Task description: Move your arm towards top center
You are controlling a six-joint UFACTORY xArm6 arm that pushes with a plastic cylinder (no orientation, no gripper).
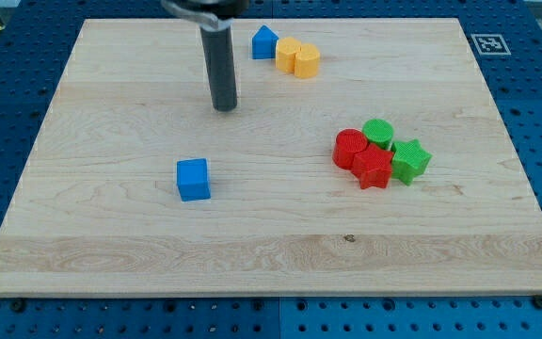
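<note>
Blue perforated bench surrounds the scene on all sides; upon it lies the table (111, 254), a pale wooden board filling most of the view, with a small printed marker tag (488, 42) at its 1 o'clock corner. Arm: one dark rod descending from the view's top, my tip (225, 108) resting on the board at roughly 11 o'clock of the board's centre; no gripper is fitted, so nothing is clasped or released, and the tip touches no block. Block cluster, 3 o'clock side: red cylinder (349, 148), red star (373, 168), green cylinder (379, 132) and green star (410, 160), all packed touching one another. Block group, 12 o'clock edge: yellow block (288, 53) and yellow block of rounded or hexagonal form (307, 60), shape not sure, touching each other, with a blue house-shaped block (264, 42) just beside them at their 9 o'clock. Single item: blue cube (193, 179), alone at 7 o'clock of centre, well apart from the tip. Progress, by judgement: the tip already stands in the upper half, a little to 9 o'clock of the top centre; what is left is a short travel toward 1 o'clock, ending near the blue house-shaped block, which could be nudged if the path runs too close.
</note>
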